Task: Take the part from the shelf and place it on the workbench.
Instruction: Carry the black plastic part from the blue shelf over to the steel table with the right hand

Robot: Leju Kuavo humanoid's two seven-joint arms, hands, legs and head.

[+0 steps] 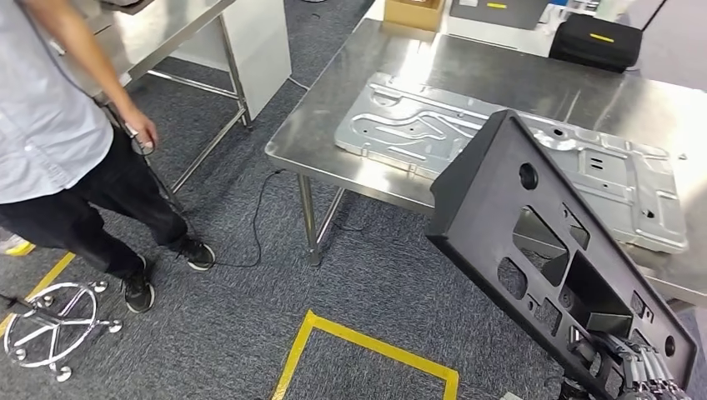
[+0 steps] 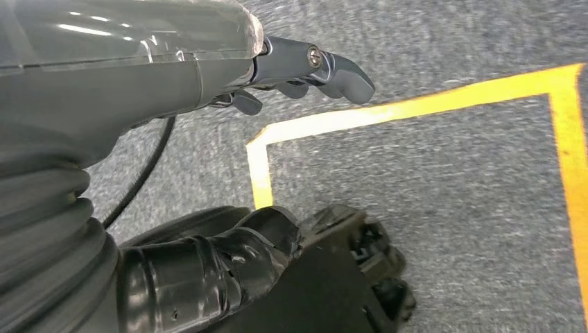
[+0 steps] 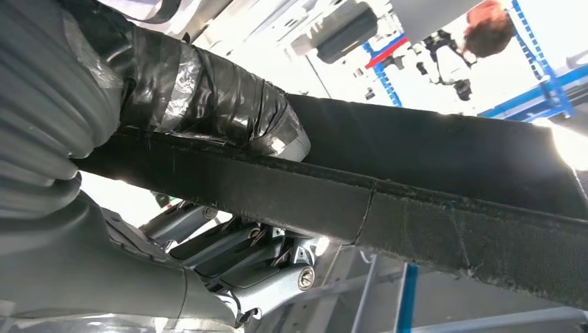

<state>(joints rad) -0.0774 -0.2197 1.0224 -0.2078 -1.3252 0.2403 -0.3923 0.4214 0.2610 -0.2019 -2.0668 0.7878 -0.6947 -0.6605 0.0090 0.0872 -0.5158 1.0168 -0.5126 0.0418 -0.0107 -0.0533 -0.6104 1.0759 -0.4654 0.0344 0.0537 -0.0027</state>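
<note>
The part is a large black plastic panel (image 1: 534,242) with several cut-outs, held tilted in the air in front of the workbench's near edge. My right hand (image 1: 642,367) grips its lower end at the bottom right of the head view. In the right wrist view the taped thumb (image 3: 208,97) presses one side of the panel's edge (image 3: 451,201) and the fingers (image 3: 243,263) wrap the other side. The steel workbench (image 1: 500,75) carries a flat silver stamped sheet (image 1: 433,125). My left hand (image 2: 139,76) hangs over the carpet, fingers apart, holding nothing.
A person (image 1: 50,125) stands at the left beside a second steel table (image 1: 167,33). A chrome chair base (image 1: 54,321) and yellow floor tape (image 1: 367,342) lie on the carpet. A black case (image 1: 596,40) and a cardboard box (image 1: 414,12) sit at the workbench's far side.
</note>
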